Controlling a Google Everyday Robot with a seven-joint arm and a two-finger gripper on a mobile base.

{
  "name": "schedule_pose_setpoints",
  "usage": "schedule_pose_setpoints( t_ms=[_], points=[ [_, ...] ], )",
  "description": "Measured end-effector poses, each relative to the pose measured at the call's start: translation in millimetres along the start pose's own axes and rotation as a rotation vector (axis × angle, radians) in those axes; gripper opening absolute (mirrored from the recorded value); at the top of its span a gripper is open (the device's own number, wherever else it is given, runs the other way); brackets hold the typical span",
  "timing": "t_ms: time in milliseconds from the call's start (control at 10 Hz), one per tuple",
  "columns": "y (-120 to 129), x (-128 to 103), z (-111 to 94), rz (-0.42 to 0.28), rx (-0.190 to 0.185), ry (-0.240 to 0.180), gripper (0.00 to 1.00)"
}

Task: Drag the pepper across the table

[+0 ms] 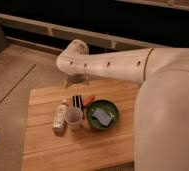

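The pepper is a small orange-red piece lying on the light wooden table, between a black-striped block and the rim of the green bowl. My gripper hangs from the white arm over the table's far edge. It is raised above and behind the pepper, not touching it, and nothing shows in it.
A white cup stands just in front of the block, with a white bottle lying to its left. The green bowl holds a grey-blue object. My arm and body fill the right side of the view.
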Motion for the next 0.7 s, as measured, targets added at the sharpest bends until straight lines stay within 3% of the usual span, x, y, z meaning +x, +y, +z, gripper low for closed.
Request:
schedule_pose_setpoints(
  t_ms=[200, 400, 700],
  points=[
    [-28, -3, 15, 0.077, 0.024, -0.008, 0.65],
    [-79, -7, 50, 0.168, 0.056, -0.020, 0.65],
    [-92, -3, 99, 0.117, 0.044, 0.012, 0.65]
  ],
)
